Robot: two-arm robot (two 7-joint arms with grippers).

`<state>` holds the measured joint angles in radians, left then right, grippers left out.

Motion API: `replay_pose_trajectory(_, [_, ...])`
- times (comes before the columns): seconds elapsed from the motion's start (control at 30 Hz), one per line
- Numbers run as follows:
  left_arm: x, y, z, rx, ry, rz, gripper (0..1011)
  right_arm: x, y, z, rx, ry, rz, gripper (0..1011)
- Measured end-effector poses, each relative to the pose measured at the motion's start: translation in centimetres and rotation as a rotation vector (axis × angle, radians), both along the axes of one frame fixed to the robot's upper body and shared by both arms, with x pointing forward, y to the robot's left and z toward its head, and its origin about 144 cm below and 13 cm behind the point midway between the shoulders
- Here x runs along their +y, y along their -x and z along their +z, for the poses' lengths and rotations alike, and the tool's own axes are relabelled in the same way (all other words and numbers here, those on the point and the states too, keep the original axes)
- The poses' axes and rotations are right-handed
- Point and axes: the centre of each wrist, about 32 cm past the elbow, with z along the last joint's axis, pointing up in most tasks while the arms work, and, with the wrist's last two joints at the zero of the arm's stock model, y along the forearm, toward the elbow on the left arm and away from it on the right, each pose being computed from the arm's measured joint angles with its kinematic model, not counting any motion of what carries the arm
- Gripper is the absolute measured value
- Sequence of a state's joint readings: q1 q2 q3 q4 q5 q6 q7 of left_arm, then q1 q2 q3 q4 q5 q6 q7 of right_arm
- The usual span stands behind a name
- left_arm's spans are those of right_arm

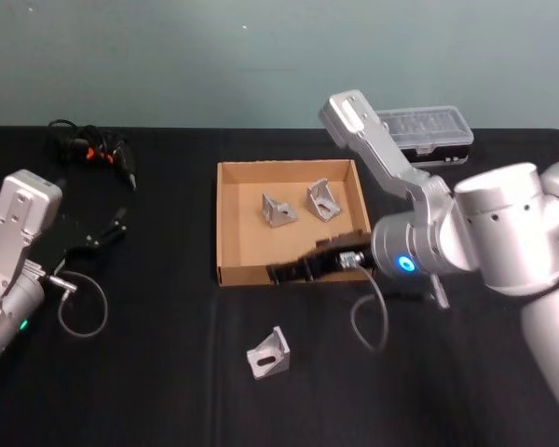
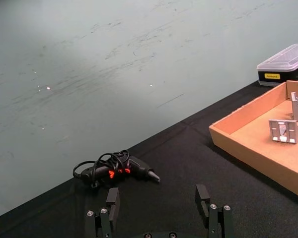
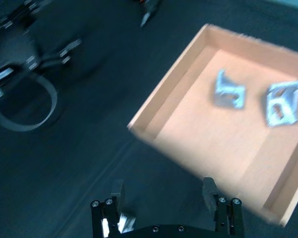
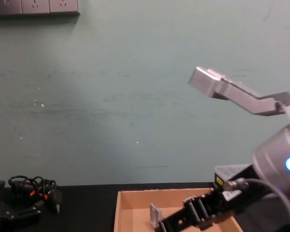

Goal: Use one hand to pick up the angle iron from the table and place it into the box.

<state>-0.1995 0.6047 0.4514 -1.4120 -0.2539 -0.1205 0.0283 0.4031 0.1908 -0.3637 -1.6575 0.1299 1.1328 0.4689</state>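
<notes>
Nearest the robot, a small silver L-shaped metal angle iron lies alone on the flat black matte table, in front of the shallow tan cardboard box and apart from its front wall, with no pincer touching it

Just behind it, the right gripper, black and two-fingered on a silver-grey arm with a glowing blue ring, reaches in from the right side. Its tips hang over the box's front wall near the front left corner. In the right wrist view this gripper has its two fingers spread wide with nothing between them, and the box lies beyond

The left gripper sits at the left side of the table, well apart from the box. Seen from its own wrist, its fingers are also parted and empty

Inside the box lie two more silver brackets: one towards the middle and another just to its right, near each other but not touching

Farther back, a black tool wrapped in black cable with orange marks lies at the far left of the table. A clear-lidded black-and-yellow plastic case stands at the far right, behind the right arm
</notes>
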Motion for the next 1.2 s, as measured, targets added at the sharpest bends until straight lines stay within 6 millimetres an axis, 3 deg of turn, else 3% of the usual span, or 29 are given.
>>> replay_pose_trajectory(0.1, [0.0,0.0,0.0,0.000,0.000,0.000,1000,-0.4,1.9,0.5,0.042,0.016,0.040,1000])
replay_pose_trajectory(0.23, [0.0,0.0,0.0,0.000,0.000,0.000,1000,-0.3,2.9,0.5,0.078,0.035,0.073,1000])
replay_pose_trajectory(1.2, [0.0,0.0,0.0,0.000,0.000,0.000,1000,-0.4,2.3,0.4,0.061,0.026,0.054,1000])
